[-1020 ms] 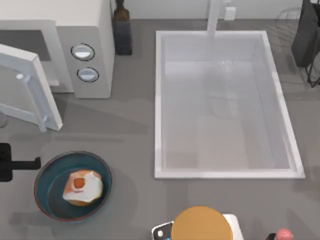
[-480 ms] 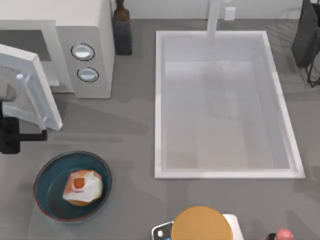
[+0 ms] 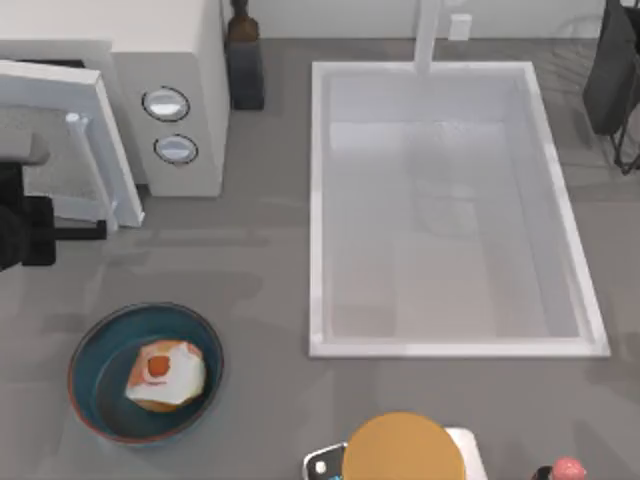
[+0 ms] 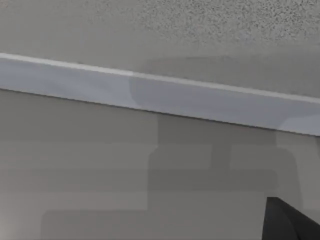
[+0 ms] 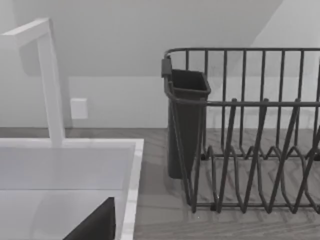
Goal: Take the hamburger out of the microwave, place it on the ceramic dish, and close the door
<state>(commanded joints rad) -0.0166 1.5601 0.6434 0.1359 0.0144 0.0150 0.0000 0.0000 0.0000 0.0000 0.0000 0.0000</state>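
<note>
The hamburger lies inside the blue ceramic dish at the front left of the table. The white microwave stands at the back left, its door partly open and angled toward the cavity. My left gripper is at the table's left edge, its dark tip touching the door's lower outer corner. In the left wrist view the door's white frame and speckled window are very close, with one dark fingertip in the corner. My right gripper is out of the top view, facing the sink's far corner.
A big white sink with a faucet takes up the middle and right. A dark bottle stands beside the microwave. An orange-tan disc sits at the front edge. A black dish rack is at the back right.
My left gripper has moved from beside the dish toward the back of the table to the door. The door has swung closer to the microwave. The hamburger and dish have stayed put.
</note>
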